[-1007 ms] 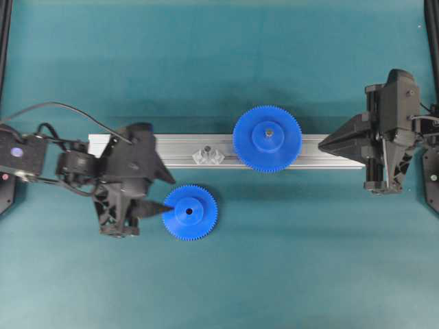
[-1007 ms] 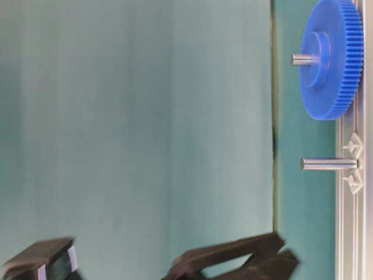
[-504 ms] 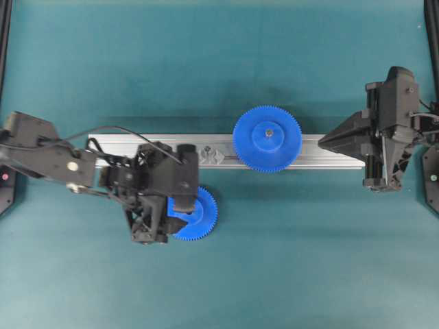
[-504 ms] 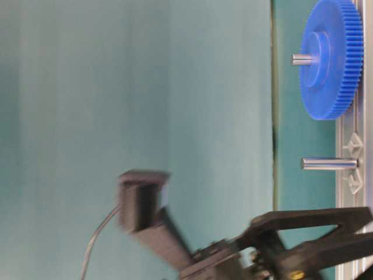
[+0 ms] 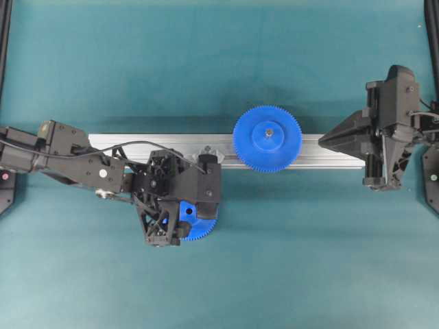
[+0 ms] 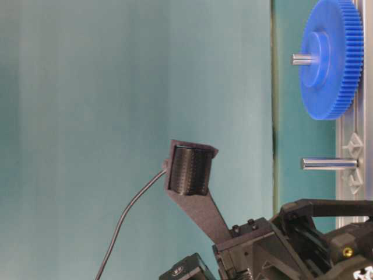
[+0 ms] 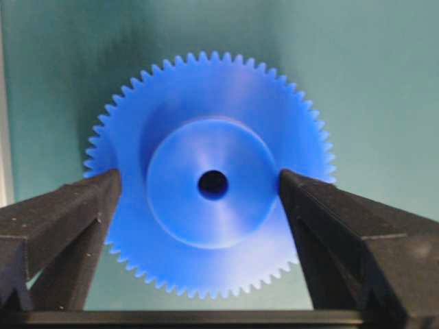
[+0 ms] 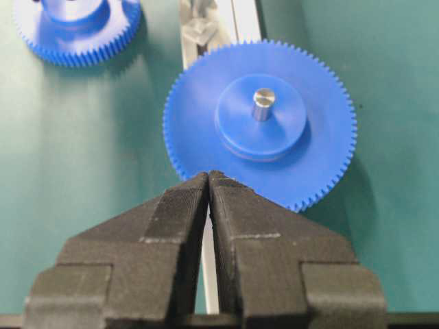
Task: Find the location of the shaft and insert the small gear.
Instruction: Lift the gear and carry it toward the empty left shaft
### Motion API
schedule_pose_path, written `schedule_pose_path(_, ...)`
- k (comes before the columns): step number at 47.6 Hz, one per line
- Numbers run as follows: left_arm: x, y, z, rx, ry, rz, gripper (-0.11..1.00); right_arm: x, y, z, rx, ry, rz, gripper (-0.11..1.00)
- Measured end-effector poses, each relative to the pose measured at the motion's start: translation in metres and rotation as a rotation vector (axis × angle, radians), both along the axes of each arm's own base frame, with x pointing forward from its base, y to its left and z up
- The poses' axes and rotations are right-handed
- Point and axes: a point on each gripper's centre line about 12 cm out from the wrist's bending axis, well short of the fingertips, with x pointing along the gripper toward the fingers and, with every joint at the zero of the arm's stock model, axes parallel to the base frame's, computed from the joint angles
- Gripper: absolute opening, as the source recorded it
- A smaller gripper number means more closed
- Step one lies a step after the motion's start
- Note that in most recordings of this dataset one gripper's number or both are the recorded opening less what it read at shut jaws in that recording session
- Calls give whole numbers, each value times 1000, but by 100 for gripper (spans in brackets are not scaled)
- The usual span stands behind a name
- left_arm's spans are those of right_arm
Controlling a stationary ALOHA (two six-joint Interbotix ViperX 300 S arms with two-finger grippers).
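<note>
Left gripper (image 7: 199,185), fingers (image 7: 68,205) spread wide, straddles the hub of the small gear (image 7: 209,175), not yet gripped, flat on the surface between 6 and 7 o'clock of the shaft (image 6: 329,164). Shaft stands bare on the rail (image 5: 329,149). Right gripper (image 8: 208,179) fingers closed, empty. Grasping, carrying and insertion remain.

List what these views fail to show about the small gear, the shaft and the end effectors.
- Small gear: overhead, the left end effector covers most of it.
- Shaft: overhead, only its base peeks past that end effector; the pin is too small.
- Contact: left wrist view shows the open fingers flanking the hub; touching cannot be told.
- Right end effector: shut, holding nothing.
</note>
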Motion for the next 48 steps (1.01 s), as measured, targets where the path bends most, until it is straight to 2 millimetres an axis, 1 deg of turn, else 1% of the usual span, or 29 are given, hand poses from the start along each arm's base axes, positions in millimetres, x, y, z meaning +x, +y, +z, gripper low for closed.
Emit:
schedule_pose_path(12,-1,-3,-5,1,23,-5,93,-1,0,-1,0,2,0,16)
schedule_pose_path(29,0,-4,-5,0,23,-5,93,-1,0,-2,0,5,0,16)
schedule_pose_path(35,1,-4,-5,-19,22,18,92,-2,0,-2,0,5,0,16)
schedule_pose_path(43,1,-4,-6,-51,29,60,89,-3,0,-3,1,6,-2,16)
schedule_pose_path(48,1,-4,-5,-59,29,69,84,-3,0,-3,0,5,0,16)
